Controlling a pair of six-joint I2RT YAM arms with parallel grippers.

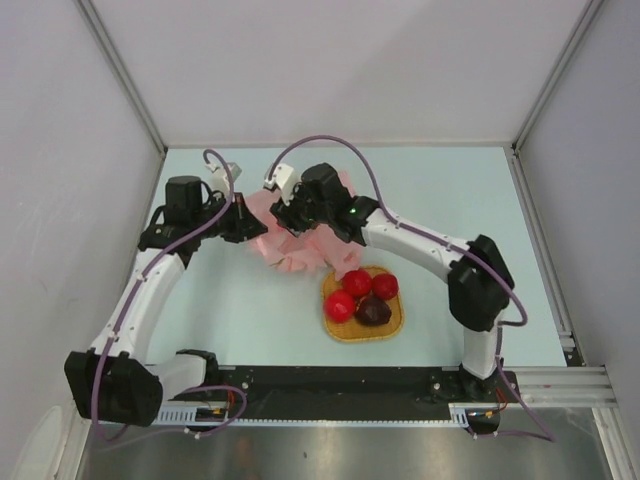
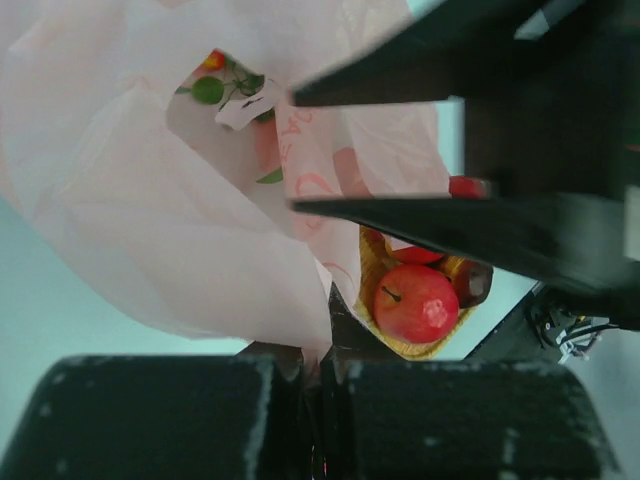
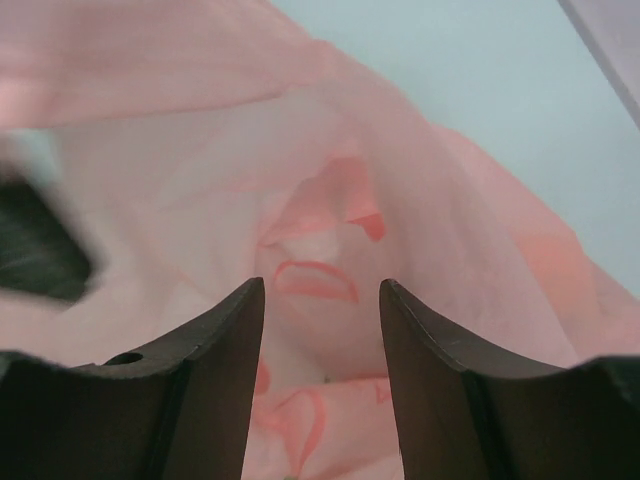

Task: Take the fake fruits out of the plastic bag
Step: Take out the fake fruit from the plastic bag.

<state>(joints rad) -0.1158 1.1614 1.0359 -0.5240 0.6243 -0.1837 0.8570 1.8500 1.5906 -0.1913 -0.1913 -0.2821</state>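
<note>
– Top external view: where's the pink translucent crinkly plastic bag [image 1: 290,238]?
– Bunched up, just behind the woven tan mat [image 1: 395,318].
– Grippers?
– Left gripper [image 2: 320,365] pinches the bag's plastic; right gripper [image 3: 322,290] stands spread, facing its folds (nothing held).
– Fruit?
– Three glossy red fruits [image 1: 357,283] and one dark purple fruit [image 1: 374,311] sit on the mat.

Crinkly translucent plastic bag [image 1: 277,250], glossy fruits [image 1: 357,283]

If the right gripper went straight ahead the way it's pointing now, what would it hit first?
The plastic bag. The right gripper has its jaws apart and is aimed at the bag's pink crinkled film with red print. Depth is unclear, but nothing else shows in between.
</note>
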